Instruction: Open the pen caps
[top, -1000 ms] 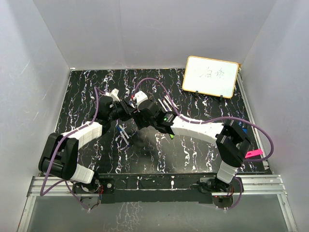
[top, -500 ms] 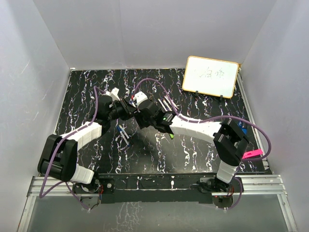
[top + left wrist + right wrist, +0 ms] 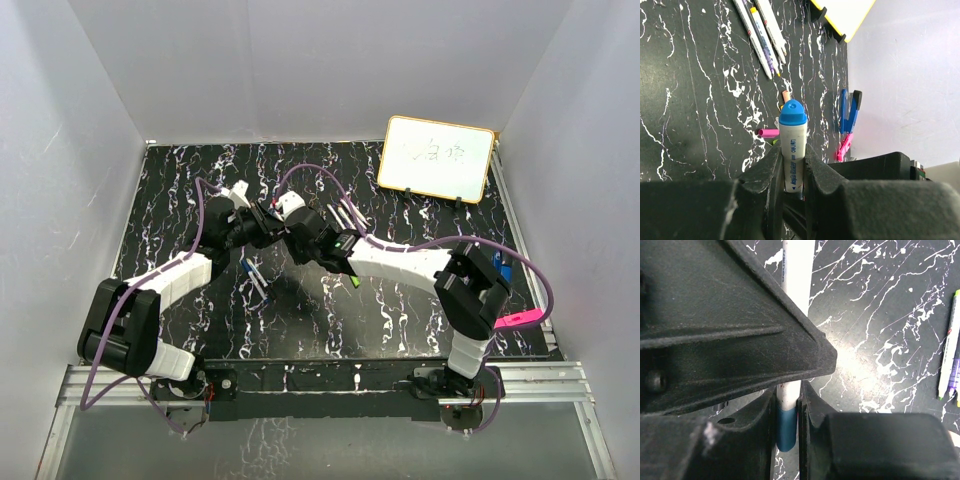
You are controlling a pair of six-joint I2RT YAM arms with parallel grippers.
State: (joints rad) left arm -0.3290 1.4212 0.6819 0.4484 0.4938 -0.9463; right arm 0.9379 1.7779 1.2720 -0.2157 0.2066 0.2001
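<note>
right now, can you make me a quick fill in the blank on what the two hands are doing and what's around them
1. The left hand is shut on a white pen whose cap is ___.
2. That cap sits ___ the pen, not pulled off.
3. The right hand grips the ___ pen, at its other end.
4. The whiteboard stands at the far ___ corner of the table.

Missing words: blue; on; same; right
</note>
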